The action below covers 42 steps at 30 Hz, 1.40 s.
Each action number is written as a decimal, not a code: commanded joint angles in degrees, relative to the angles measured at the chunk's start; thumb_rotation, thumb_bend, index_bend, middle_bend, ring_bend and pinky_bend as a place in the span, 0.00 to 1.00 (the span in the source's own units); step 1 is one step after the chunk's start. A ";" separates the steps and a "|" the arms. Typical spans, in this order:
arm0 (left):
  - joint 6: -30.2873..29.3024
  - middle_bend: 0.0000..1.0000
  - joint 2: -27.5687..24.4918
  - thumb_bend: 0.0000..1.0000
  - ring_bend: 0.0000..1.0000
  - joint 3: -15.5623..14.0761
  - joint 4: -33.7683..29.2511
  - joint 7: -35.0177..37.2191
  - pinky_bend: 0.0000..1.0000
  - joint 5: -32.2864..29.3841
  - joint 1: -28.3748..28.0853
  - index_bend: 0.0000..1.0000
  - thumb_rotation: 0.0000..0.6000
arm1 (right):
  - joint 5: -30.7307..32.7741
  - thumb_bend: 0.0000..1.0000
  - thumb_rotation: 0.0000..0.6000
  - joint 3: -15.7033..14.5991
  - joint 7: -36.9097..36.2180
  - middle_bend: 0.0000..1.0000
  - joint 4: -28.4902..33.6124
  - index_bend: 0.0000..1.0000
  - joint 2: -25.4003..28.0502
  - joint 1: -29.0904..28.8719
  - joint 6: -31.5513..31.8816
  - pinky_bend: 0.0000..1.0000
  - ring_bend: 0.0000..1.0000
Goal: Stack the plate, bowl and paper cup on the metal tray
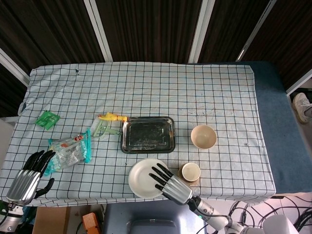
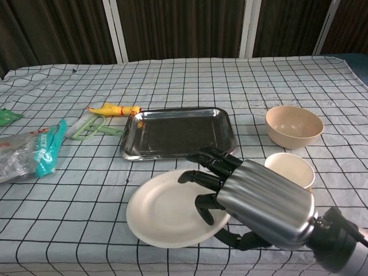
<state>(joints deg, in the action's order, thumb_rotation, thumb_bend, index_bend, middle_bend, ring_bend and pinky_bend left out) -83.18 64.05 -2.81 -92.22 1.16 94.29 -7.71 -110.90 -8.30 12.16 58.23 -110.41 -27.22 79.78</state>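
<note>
The white plate (image 1: 141, 178) (image 2: 158, 215) lies at the table's front edge, its right side tipped up slightly. My right hand (image 1: 170, 184) (image 2: 253, 201) grips its right rim, fingers on top and thumb underneath. The metal tray (image 1: 147, 135) (image 2: 178, 133) sits just behind the plate with nothing in it. The paper cup (image 1: 190, 171) (image 2: 290, 167) stands upright on a brown coaster right of my hand. The beige bowl (image 1: 203, 136) (image 2: 294, 126) is behind the cup. My left hand (image 1: 28, 178) hangs open at the front left corner, holding nothing.
A yellow rubber chicken (image 1: 112, 117) (image 2: 112, 109) and a green brush (image 1: 102, 129) (image 2: 89, 126) lie left of the tray. A clear plastic bag (image 1: 68, 150) (image 2: 23, 155) and a green packet (image 1: 47, 119) (image 2: 7, 116) are further left.
</note>
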 commanded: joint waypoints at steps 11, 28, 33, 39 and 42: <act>-0.48 0.07 0.26 0.42 0.02 0.01 0.27 0.05 0.09 0.34 0.12 0.00 1.00 | -0.04 0.42 1.00 7.33 0.84 0.21 5.46 0.79 -0.09 -3.34 5.09 0.00 0.01; 1.46 0.07 0.48 0.42 0.02 0.21 0.42 -0.14 0.09 -0.80 -0.68 0.00 1.00 | 9.74 0.42 1.00 22.72 8.61 0.22 -1.33 0.80 -2.47 -12.35 -1.42 0.00 0.01; 2.32 0.07 0.51 0.42 0.02 0.42 0.34 -0.28 0.09 -1.67 -0.99 0.00 1.00 | 12.99 0.42 1.00 24.46 9.95 0.22 -7.41 0.80 -5.36 -15.67 -5.20 0.00 0.01; 2.36 0.07 0.42 0.42 0.02 0.62 0.37 -0.19 0.09 -2.14 -1.02 0.00 1.00 | 14.57 0.42 1.00 23.69 10.89 0.22 -14.98 0.80 -9.93 -18.66 -7.28 0.00 0.01; 2.47 0.07 0.40 0.42 0.02 0.68 0.42 -0.11 0.09 -2.32 -1.08 0.00 1.00 | 14.90 0.42 1.00 22.61 10.64 0.22 -18.02 0.80 -11.80 -19.31 -7.36 0.00 0.01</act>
<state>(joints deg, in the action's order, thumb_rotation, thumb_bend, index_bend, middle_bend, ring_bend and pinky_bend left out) -80.71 64.45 -2.13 -91.80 1.06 91.97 -8.79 -96.51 14.98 22.72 41.66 -120.97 -45.78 72.84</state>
